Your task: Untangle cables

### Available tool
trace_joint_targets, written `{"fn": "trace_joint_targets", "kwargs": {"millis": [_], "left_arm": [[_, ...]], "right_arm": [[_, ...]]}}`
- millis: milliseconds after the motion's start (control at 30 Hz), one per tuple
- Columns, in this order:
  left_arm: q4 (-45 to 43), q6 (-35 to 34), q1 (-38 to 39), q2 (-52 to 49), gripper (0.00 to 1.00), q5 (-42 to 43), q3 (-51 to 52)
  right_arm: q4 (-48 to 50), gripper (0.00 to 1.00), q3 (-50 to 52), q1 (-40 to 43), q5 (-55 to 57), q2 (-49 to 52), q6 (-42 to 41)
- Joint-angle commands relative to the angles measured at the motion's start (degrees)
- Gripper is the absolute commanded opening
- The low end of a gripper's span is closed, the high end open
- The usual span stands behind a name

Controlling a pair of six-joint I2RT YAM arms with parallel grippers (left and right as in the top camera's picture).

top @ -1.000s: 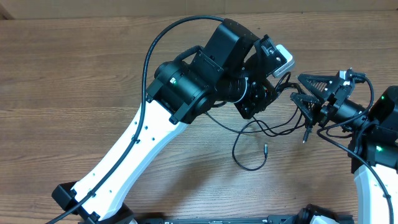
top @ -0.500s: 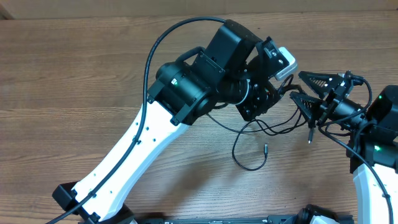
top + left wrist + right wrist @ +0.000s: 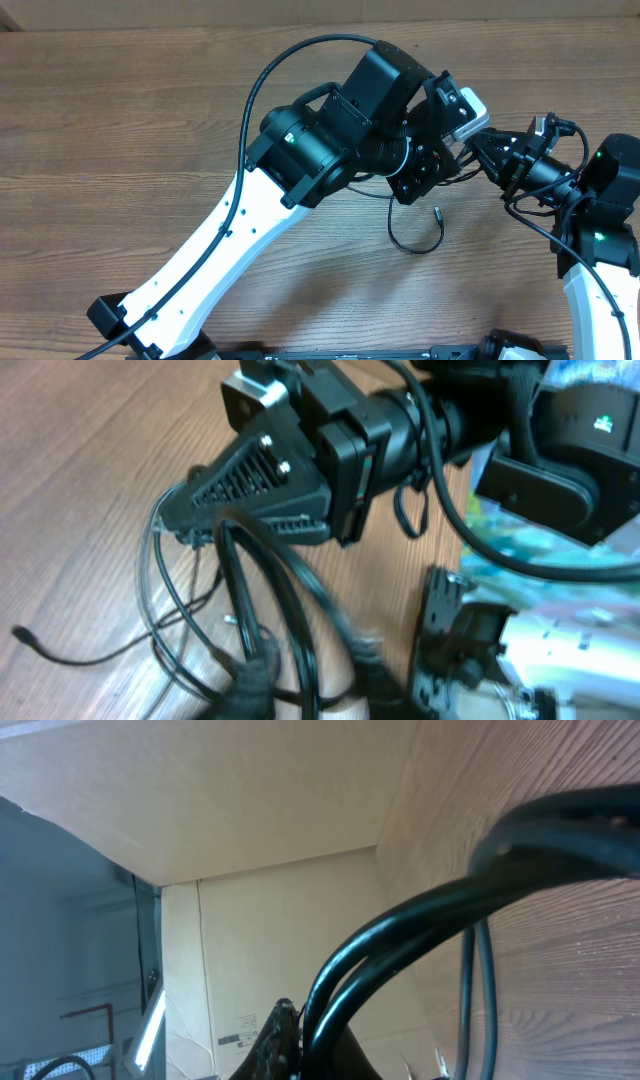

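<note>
The cables (image 3: 405, 243) are thin black cords; one loop lies on the table below both grippers and ends in a small plug (image 3: 437, 213). My right gripper (image 3: 477, 152) is shut, its tips pointing left into the strands by the left wrist. In the left wrist view its ribbed black fingers (image 3: 250, 485) are pinched together on thin strands of the cables (image 3: 172, 615). Two cords rise from the right gripper (image 3: 320, 1055). My left gripper (image 3: 310, 680) is blurred at the bottom edge, its fingers a little apart with cords running between them.
The wooden table (image 3: 120, 120) stretches out to the left and back. A cardboard wall (image 3: 250, 810) stands behind the table. The right arm's body (image 3: 580, 440) is close to the right of the left wrist. The left arm's thick fixed cable (image 3: 270, 75) arcs over the table.
The right gripper has gone from open to shut and moved left. The left arm shifted right toward it, and its fingers have parted. The loose cable loop slid right.
</note>
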State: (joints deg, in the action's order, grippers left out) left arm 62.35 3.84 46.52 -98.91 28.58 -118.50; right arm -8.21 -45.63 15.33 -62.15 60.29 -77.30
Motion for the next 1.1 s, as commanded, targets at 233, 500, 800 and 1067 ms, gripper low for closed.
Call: {"fn": "trace_joint_targets", "kwargs": {"millis": [233, 500, 800, 1067], "left_arm": [[-0.87, 0.92, 0.33, -0.20, 0.95, 1.20, -0.48], [3.21, 0.92, 0.37, -0.22, 0.92, -1.01, -0.48], [8.00, 0.90, 0.37, -0.26, 0.81, -6.58, -0.48], [7.72, -0.96, 0.42, -1.84, 0.61, -6.54, -0.48]], "right_arm": [[0.09, 0.04, -0.42, -0.26, 0.42, -0.04, 3.23], [0.11, 0.03, -0.42, -0.26, 0.55, -0.04, 3.45], [0.13, 0.04, -0.42, -0.26, 0.59, -0.04, 3.63], [0.13, 0.04, -0.42, -0.26, 0.63, -0.04, 4.02]]}}
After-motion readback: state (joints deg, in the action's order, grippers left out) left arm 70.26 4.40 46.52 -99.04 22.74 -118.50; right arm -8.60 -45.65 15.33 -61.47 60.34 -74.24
